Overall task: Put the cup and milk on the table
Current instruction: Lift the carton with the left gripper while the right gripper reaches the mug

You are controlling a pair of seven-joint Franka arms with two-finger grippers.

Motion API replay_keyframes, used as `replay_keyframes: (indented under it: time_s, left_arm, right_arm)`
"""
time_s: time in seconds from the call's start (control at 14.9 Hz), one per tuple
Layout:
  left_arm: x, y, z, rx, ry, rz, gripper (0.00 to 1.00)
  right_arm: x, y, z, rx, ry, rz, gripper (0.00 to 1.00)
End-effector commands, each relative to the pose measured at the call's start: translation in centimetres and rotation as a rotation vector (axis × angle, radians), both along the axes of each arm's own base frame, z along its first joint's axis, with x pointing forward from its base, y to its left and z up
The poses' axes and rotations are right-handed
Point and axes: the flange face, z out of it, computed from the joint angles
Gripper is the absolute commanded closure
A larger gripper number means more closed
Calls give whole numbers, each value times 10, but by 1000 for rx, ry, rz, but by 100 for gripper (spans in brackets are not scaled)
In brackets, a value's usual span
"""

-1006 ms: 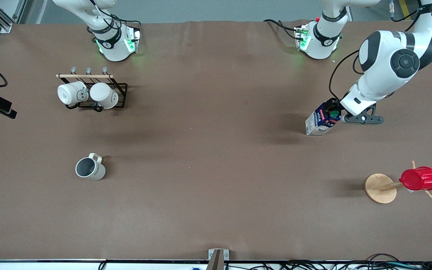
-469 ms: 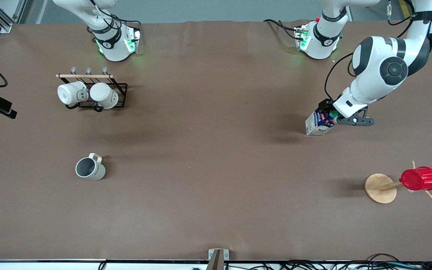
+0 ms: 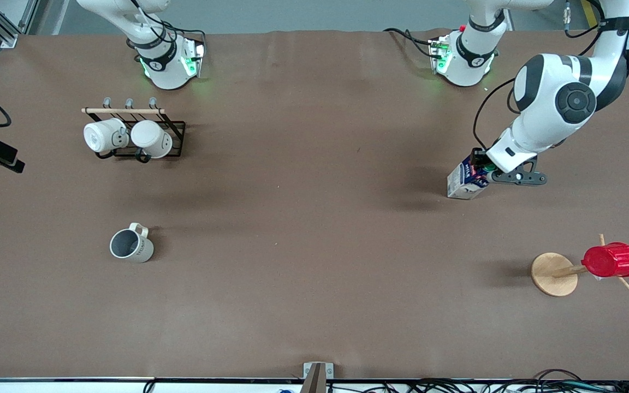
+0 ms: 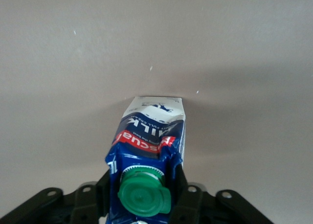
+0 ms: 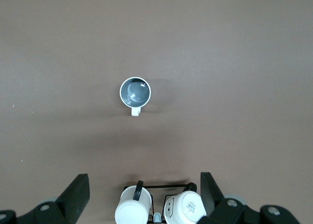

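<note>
Gripping the milk (image 3: 466, 183) just under its green cap (image 4: 143, 194), the left end effector (image 3: 484, 166) is pinching the gable between its fingers (image 4: 187, 199) at the left arm's end of the counter (image 3: 303, 284); the carton is upright, its base apparently at or just above the brown surface. Doing this step well, by my judgement, is calling for a firm grip on the upright carton before moving it, since a loose grip could tip it. The cup (image 3: 131, 246) is standing upright on the counter toward the right arm's end, nearer the front camera than the black rack (image 3: 153, 143) with two white mugs; the right end effector (image 5: 142, 197) is waiting spread wide, high over the rack and cup, and appears at the left edge of the front view. Whether the carton's base is fully touching down is hard to tell; the left fingertips are being cut off at the wrist view's edge.
</note>
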Motion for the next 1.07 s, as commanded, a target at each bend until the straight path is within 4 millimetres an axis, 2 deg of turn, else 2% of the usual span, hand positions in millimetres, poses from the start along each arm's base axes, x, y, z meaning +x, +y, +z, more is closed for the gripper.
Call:
replay_keyframes:
  time_s: [0.0,0.07,0.13,0.27,0.34,0.54,0.6,0.8,1.01]
  left_arm:
    - [20,-8,30,-16,-58,-11,90]
    - [30,-15,41,-17,-61,-11,90]
    - [41,-30,53,-19,-48,-29,90]
    - [68,-79,74,-13,11,-7,90]
    - [79,-109,77,-6,46,8,90]
    - [95,-188,84,15,86,67,90]
    - [96,-208,81,15,81,92,90]
    - [81,-290,60,26,85,122,90]
    - [66,-350,33,38,90,153,90]
  right_arm:
    - [-3,-2,-1,7,-3,3,0]
    - [-3,-2,-1,8,-3,4,0]
    - [-3,-3,-1,7,-3,3,0]
    - [-3,-2,-1,8,-3,4,0]
    - [-3,-2,-1,8,-3,4,0]
    - [-3,-2,-1,8,-3,4,0]
    - [-3,-2,-1,8,-5,4,0]
    - [-3,-2,-1,8,-3,4,0]
    - [-3,-2,-1,8,-5,4,0]
